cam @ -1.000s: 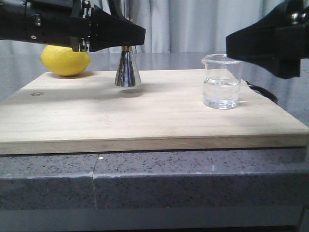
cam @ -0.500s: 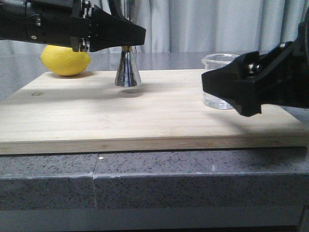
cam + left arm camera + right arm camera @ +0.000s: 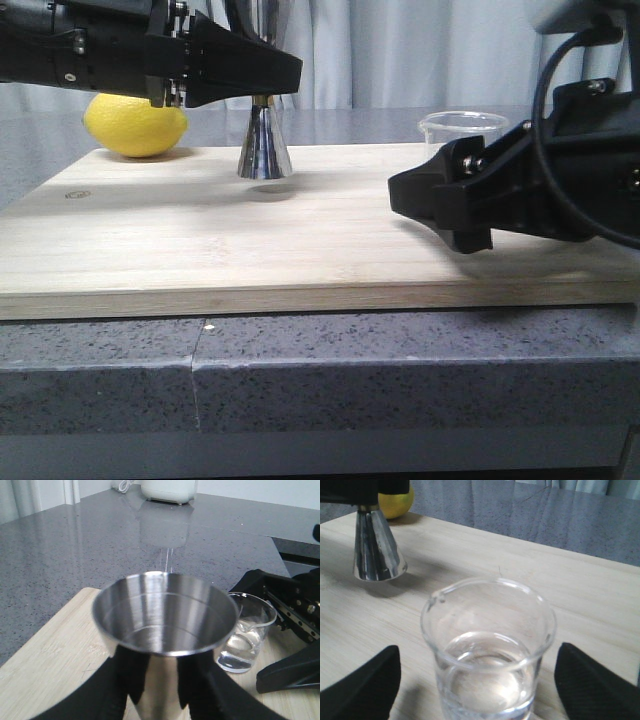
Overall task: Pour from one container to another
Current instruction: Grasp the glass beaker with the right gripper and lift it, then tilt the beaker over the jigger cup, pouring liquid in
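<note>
The steel jigger (image 3: 264, 150) is upright at the back of the wooden board (image 3: 300, 240), and my left gripper (image 3: 268, 88) is shut on its narrow waist. From the left wrist its open cup (image 3: 165, 615) looks empty above the fingers (image 3: 135, 675). The glass beaker (image 3: 487, 650), about a third full of clear liquid, stands on the board's right side. Only its rim (image 3: 462, 120) shows in the front view. My right gripper (image 3: 480, 680) is open, one finger (image 3: 365, 685) on each side of the beaker with a gap at both.
A yellow lemon (image 3: 135, 125) lies at the board's back left corner, just behind the left arm. The board rests on a grey speckled counter (image 3: 300, 370). A white appliance (image 3: 167, 490) stands far back on the counter.
My right gripper has come down and moved left from above the beaker, and now straddles it at board level. The left gripper and jigger have not moved.
</note>
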Available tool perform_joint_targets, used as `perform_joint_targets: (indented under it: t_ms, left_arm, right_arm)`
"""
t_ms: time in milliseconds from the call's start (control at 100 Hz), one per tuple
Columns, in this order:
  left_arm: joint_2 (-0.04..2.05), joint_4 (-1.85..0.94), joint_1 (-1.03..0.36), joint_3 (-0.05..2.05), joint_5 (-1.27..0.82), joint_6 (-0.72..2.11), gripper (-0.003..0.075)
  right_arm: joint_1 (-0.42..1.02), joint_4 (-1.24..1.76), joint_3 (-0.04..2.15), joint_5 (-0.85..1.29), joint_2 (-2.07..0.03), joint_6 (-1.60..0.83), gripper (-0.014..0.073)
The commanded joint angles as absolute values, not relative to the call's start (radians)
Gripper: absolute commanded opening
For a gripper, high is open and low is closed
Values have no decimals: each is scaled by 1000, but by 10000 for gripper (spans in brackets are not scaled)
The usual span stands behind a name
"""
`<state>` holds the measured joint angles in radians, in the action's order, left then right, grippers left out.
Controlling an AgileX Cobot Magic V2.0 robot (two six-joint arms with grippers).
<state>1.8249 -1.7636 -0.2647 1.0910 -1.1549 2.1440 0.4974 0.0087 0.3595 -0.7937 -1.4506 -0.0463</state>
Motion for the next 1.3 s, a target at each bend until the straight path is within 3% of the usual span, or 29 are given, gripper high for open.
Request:
perform_joint_targets:
  t_ms: [0, 250, 660, 850, 1290]
  left_arm:
    - [1778, -1840, -272, 1123, -1269, 2139, 189]
    - [1778, -1840, -272, 1123, -1269, 2139, 188]
    - [1778, -1840, -272, 1123, -1269, 2139, 189]
    - [1778, -1840, -272, 1123, -1269, 2139, 189]
    - [1778, -1840, -272, 1123, -1269, 2139, 189]
  right_arm:
    - [500, 0, 390, -878, -1445, -46, 496]
    - [500, 0, 392, -879, -1456, -45, 309]
    - [500, 0, 444, -811, -1413, -45, 292]
    - [500, 0, 584, -602, -1338, -45, 292]
    - [503, -86, 1069, 145, -1312, -71, 292]
